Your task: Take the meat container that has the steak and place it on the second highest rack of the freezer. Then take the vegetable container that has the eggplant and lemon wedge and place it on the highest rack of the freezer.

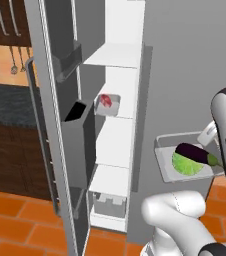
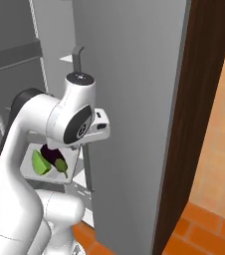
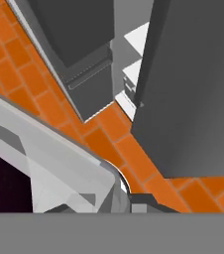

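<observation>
Pincer (image 1: 212, 132) holding the vegetable container (image 1: 167, 167) with eggplant (image 1: 195, 152) and lemon wedge (image 1: 185, 165) at 3 o'clock of the freezer (image 1: 120, 90); tilting risks spillage.

Freezer (image 1: 185, 60) door open; steak (image 1: 106, 100) container on shelf; eggplant (image 1: 194, 153), lemon wedge (image 1: 186, 164) in container held outside.

Flat, even rendered light throughout; soft shadows, mild blur, no glare.
</observation>
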Tool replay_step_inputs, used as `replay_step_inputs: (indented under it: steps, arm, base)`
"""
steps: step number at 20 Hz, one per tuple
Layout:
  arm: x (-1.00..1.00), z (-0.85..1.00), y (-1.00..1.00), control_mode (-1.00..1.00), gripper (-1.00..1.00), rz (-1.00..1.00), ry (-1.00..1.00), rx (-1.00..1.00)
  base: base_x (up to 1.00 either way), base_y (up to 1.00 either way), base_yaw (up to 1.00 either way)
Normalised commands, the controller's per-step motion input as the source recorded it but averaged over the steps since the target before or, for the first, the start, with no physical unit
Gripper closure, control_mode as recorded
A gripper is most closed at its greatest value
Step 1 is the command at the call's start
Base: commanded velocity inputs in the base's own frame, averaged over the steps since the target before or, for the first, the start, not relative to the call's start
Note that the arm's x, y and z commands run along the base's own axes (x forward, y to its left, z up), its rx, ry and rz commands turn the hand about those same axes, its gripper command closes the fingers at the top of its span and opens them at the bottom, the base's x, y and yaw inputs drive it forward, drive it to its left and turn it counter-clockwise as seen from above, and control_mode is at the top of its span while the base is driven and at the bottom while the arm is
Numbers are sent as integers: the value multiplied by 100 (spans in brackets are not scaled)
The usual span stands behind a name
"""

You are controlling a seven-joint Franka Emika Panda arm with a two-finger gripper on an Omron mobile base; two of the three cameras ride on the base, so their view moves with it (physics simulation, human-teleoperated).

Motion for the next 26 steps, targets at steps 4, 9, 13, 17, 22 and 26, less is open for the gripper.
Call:
replay_step_inputs:
  steps: [4,9,13,17,22,26]
  arm:
    - [0,0,0,100,100,0,0,0]
    - [0,0,0,100,100,0,0,0]
    - [0,0,0,100,100,0,0,0]
    - [0,0,0,100,100,0,0,0]
    - [0,0,0,100,100,0,0,0]
    - [0,0,0,100,100,0,0,0]
  base:
    - [24,21,8]
    - [32,47,6]
    - [33,14,1]
    - [29,2,0]
    - [59,2,-1]
    - [50,10,-2]
